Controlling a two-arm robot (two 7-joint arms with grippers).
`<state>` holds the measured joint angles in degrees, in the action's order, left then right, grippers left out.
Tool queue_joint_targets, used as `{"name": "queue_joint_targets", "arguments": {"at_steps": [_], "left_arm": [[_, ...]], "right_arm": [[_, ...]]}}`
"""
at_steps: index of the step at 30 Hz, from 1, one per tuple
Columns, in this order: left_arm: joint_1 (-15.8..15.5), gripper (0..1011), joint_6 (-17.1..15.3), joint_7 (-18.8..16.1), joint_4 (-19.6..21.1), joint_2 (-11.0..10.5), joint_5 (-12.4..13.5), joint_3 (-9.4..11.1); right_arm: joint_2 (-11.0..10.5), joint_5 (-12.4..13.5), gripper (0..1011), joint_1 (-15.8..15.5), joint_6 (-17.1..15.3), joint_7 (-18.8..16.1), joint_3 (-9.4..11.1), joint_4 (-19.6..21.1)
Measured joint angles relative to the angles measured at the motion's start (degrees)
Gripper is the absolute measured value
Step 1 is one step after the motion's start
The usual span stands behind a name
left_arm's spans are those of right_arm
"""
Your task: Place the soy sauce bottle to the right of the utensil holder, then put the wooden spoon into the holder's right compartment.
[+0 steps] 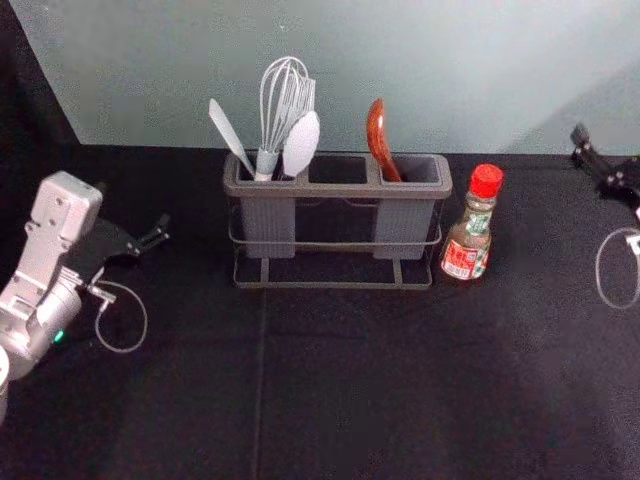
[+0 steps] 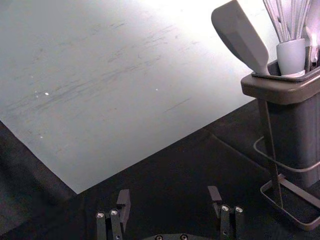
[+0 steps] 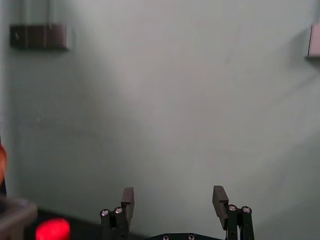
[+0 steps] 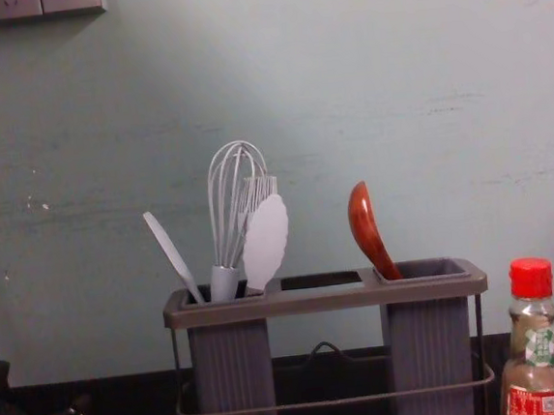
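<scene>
left gripper (image 2: pixel 169 194) and right gripper (image 3: pixel 173 193) gape empty toward the tabletop's (image 1: pixel 345 400) side edges; spoon (image 1: pixel 377 137) seems seated, so retreat clear of the bottle (image 1: pixel 470 240).

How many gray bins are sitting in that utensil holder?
2: the left bin, at the holder's left end, with the whisk; the right bin, at its right end, with the wooden spoon.

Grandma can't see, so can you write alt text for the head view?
A wooden spoon leans in the right cup of a holder, with a sauce bottle to its right. The left cup has a whisk and more utensils. The left tool and right tool hang open at each side.
</scene>
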<state>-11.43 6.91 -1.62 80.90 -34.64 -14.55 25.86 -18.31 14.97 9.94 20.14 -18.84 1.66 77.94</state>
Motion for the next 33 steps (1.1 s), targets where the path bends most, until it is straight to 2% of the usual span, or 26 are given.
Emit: {"name": "queue_joint_targets", "arguments": {"at_steps": [7, 11, 14, 19, 33], "left_arm": [[0.0, 1011, 0.0, 0.0, 0.0, 0.0, 0.0, 0.0], [0.0, 1011, 0.0, 0.0, 0.0, 0.0, 0.0, 0.0], [0.0, 1011, 0.0, 0.0, 0.0, 0.0, 0.0, 0.0], [0.0, 1011, 0.0, 0.0, 0.0, 0.0, 0.0, 0.0], [0.0, 1011, 0.0, 0.0, 0.0, 0.0, 0.0, 0.0]], "right_arm": [[-0.1, -2.7, 1003, -1.0, -5.0, 1.6, -0.8, -1.2], [-0.5, -4.9, 1003, -1.4, -10.0, 3.3, -1.6, -0.6], [-0.8, -5.9, 1002, -1.4, -12.5, 3.7, -2.1, -0.1], [-0.8, -6.5, 1003, -1.1, -13.6, 4.0, -2.4, -0.2], [0.1, -7.6, 1003, -0.6, -13.5, 4.7, -2.8, -1.2]]}}
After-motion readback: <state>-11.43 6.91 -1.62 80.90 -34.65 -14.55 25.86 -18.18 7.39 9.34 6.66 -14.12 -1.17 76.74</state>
